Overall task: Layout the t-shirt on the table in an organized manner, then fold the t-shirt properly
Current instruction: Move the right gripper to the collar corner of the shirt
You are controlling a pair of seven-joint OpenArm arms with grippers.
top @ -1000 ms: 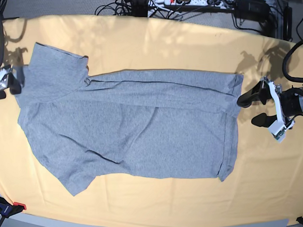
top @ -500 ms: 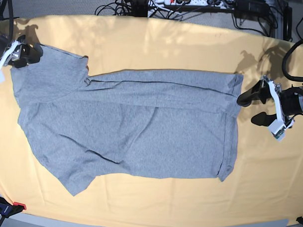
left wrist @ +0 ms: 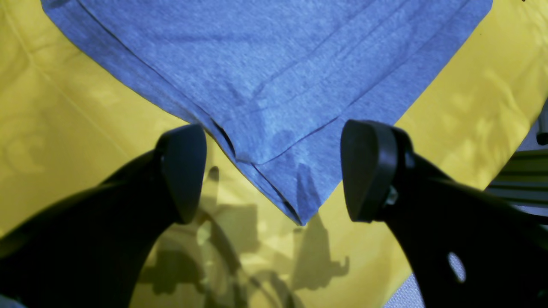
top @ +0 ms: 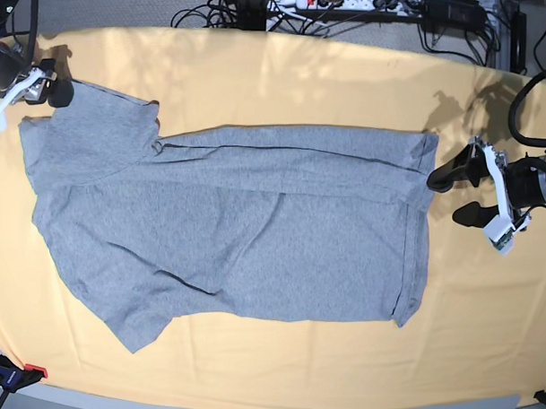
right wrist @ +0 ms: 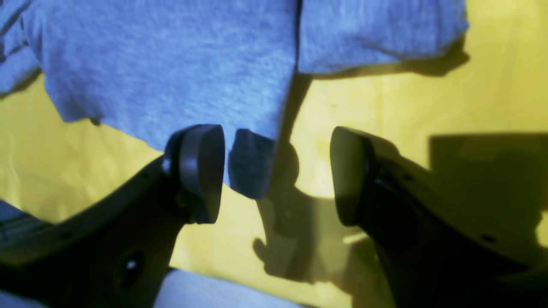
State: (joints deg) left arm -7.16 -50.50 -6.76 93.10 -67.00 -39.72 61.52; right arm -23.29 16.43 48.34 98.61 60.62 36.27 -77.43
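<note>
One creased table [top: 277, 74], cables [top: 356, 4] behind

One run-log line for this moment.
t-shirt: spread on table, plain side up | left gripper: open at hem corner | right gripper: open at sleeve edge

Grey t-shirt [top: 238, 224] flat on yellow table [top: 278, 79]

Base overhead, wrist views close, downward
</note>
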